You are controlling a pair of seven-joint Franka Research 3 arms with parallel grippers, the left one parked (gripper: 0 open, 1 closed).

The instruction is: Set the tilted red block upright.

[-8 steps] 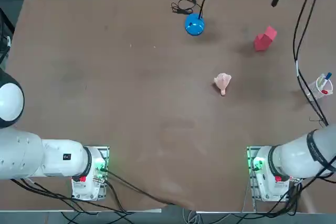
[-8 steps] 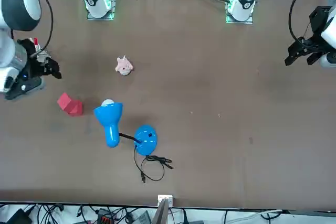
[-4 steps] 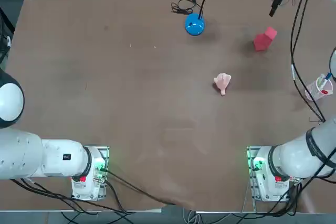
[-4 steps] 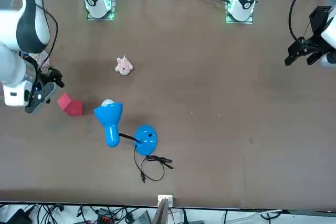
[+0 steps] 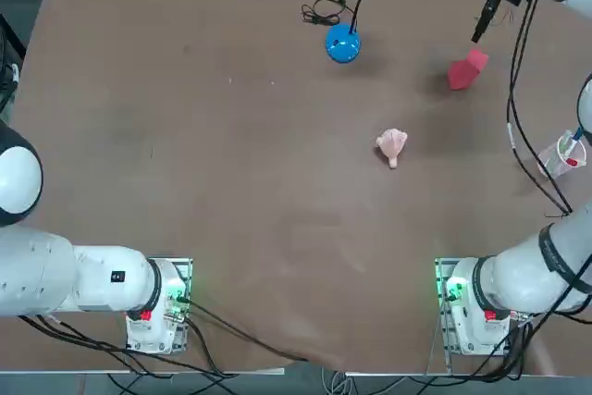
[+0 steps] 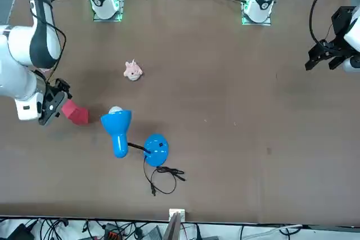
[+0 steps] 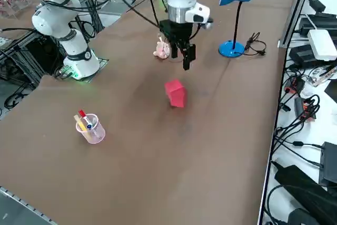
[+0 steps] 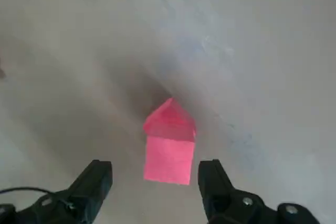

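- Far on the right of the table, as seen from overhead, the red block lies alone on the brown top, tilted, with one corner up.
- From the right side its upper face slopes and it leans on an edge.
- Above it hangs the right gripper, fingers pointing down and spread wide, holding nothing.
- On the wrist camera the block shows in the gap between the two black fingers, apart from both.
- From the right side the gripper is clear of the block, up in the air, not touching it.
- From the front the gripper shows just beside the block.
- Left of the block, on the far part of the table, stands a blue lamp: its round base sits on the top, and a black cord coils just beyond it.
- From the front the lamp's head shows near the block, though its base is well apart.
- Nearer the robot and left of the block lies a pale pink toy, well apart from it.
- At the right edge stands a clear cup with pens in it, well apart from the block.
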